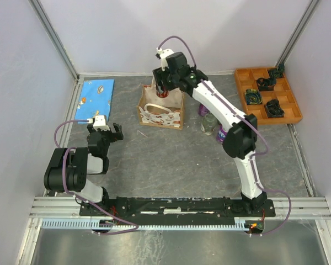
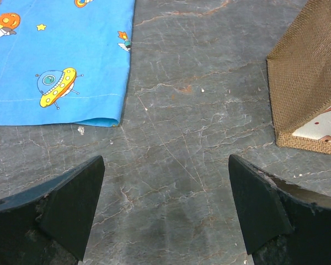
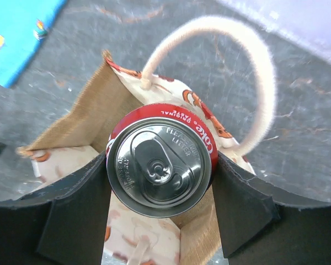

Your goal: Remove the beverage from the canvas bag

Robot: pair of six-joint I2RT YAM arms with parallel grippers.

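Bench (image 1: 171,160): grey, with pale walls around it.
Canvas bag (image 1: 161,113): stands open near the back of the bench.
Soda can (image 3: 161,160): red, upright, at the bag's open top.
Right fingers (image 3: 71,215): pinch the can on both sides.
Left fingers (image 2: 66,204): spread wide above the bench, near a blue cloth (image 2: 55,61).

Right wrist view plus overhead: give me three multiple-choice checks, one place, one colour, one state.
1. The blue cloth lies where from the canvas bag? A) robot's right B) robot's left C) under it
2. The can side is? A) green B) blue C) red
3. The right gripper is? A) shut on the can B) open, clear C) holding a handle
Key: B, cloth sits leftward overhead; C, red band shows around its top; A, jaws touch both can sides.
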